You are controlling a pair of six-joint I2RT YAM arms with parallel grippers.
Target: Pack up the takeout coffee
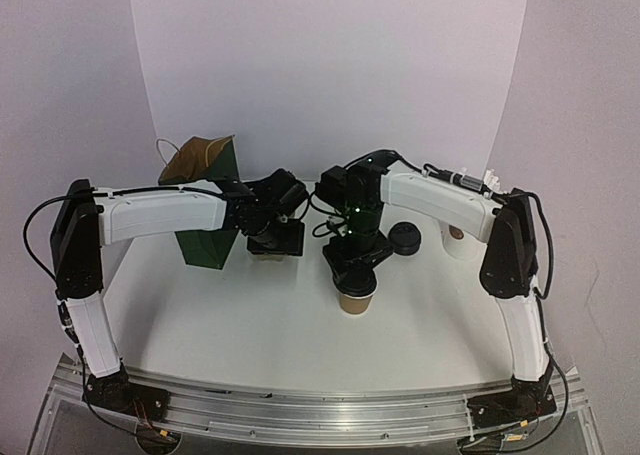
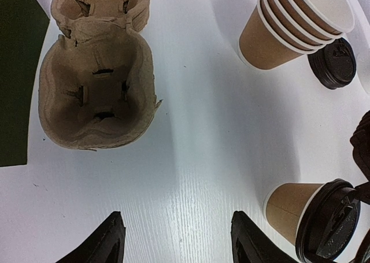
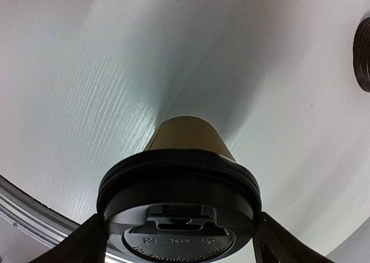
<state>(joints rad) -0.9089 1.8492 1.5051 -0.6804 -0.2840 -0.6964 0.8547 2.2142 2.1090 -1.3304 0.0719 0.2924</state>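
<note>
Where the table (image 1: 250, 320) runs nearest the arms, the kraft cup (image 1: 357, 301) stands upright, its black lid (image 3: 179, 185) clamped between the jaws of the right gripper (image 1: 357, 265). Farther back, the left gripper (image 2: 179, 243) hangs open and empty near the pulp carrier tray (image 2: 95, 89).

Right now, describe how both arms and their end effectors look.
Both arms have white shells and black joints: left arm, right arm. Black cables loop beside each. The left end effector and right end effector are black, two-fingered. Green lights glow on the right wrist.
</note>
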